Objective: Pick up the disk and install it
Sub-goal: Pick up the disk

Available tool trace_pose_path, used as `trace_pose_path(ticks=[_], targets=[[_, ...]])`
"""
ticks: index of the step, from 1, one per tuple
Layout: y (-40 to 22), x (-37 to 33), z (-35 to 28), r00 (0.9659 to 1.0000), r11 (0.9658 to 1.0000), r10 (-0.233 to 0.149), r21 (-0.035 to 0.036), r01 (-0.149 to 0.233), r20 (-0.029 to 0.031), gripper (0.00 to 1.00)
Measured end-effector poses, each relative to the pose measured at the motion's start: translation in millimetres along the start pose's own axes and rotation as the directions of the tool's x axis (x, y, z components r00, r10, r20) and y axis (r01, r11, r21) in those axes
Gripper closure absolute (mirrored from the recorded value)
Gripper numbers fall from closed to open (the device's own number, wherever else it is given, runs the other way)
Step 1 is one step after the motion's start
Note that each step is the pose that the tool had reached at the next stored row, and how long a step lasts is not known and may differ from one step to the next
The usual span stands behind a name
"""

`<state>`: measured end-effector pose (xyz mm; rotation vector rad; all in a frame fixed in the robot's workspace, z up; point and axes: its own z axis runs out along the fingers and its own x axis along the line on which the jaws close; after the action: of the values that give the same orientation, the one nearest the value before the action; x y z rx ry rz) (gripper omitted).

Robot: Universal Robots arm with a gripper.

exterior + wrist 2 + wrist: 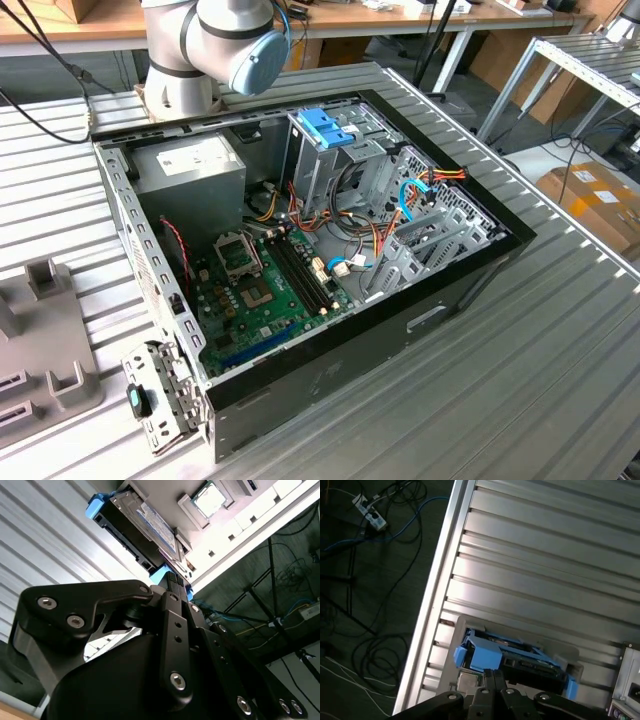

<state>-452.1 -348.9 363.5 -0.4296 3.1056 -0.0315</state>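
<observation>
Step in hand, as I judged it: the reach for the grasp, disk not yet lifted. The gripper (172, 578) hung close over the disk (150, 522). The jaws were drawn together, pads meeting with no gap to see and nothing between them.

Doing it well, my read:
- Jaws that tight can't straddle the body, so they'd need to spread wider than the disk is thick while clear of it.
- Centre over the grey metal between the blue side rails (479, 656), not on a rail end.
- Put the pads on the two flat faces, away from the connector edge.
- Line up with the slot so the pull runs straight and the rails don't bind.
- The rails are plastic, so grip firm, not crushing. The label face is likely slick.

Where the disk was: seated on edge, as far as it showed, in a slot of a grey holder (520, 630) on the ribbed metal worktop (545, 555). It sat near the worktop's edge, with floor cables (370, 560) beyond that edge.

Disk vs jaws: in both wrist views the tips sat right at one blue rail end, with the rest of the disk stretching away past them. So they were offset toward that end, not centred. Touching or just apart, I couldn't tell.

Exterior view: an open computer case (420, 330) lay on the worktop, with the arm (215, 45) rising beside it. The blue latch (325, 128) on the cage inside was not the disk.
</observation>
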Motion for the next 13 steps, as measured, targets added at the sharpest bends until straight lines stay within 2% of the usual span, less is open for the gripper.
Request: trace_pose_path(ticks=[6, 11, 13], targets=[[0.0, 0.0, 0.0, 0.9984, 0.9984, -0.056, -0.0001, 0.056, 0.0011, 0.89], [0.0, 0.0, 0.0, 0.9934, 0.9934, -0.115, -0.0002, 0.115, 0.0023, 0.89], [0.0, 0.0, 0.0, 0.9904, 0.9904, -0.138, -0.0002, 0.138, 0.0029, 0.89]])
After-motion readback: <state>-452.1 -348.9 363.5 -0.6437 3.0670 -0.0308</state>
